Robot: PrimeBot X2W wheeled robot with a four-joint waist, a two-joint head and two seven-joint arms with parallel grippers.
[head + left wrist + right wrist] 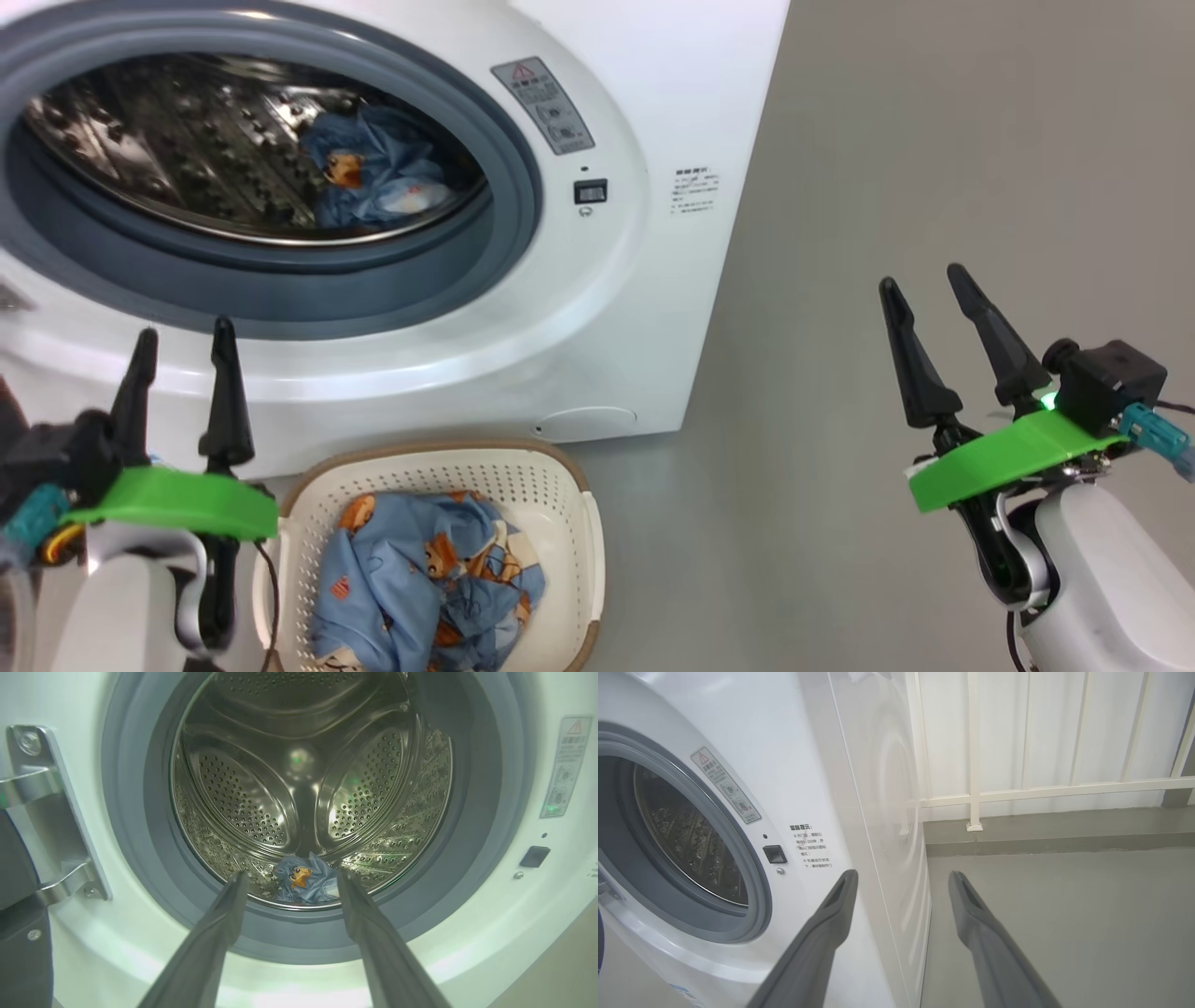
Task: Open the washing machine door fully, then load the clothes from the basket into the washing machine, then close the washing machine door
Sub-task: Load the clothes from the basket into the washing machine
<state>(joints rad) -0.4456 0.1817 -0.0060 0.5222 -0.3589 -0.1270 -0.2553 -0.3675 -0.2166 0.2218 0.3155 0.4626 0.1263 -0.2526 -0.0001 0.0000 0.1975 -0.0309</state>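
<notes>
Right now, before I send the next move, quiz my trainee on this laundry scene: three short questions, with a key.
1. True or false: the basket is empty.
2. Where does one bear-print garment already lie? A) on the floor B) inside the washing machine C) over the basket's rim
3. Fill in: the left gripper and the right gripper both hold their fingers ____.
Key: 1 false, clothes lie in it; 2 B; 3 open.
</notes>
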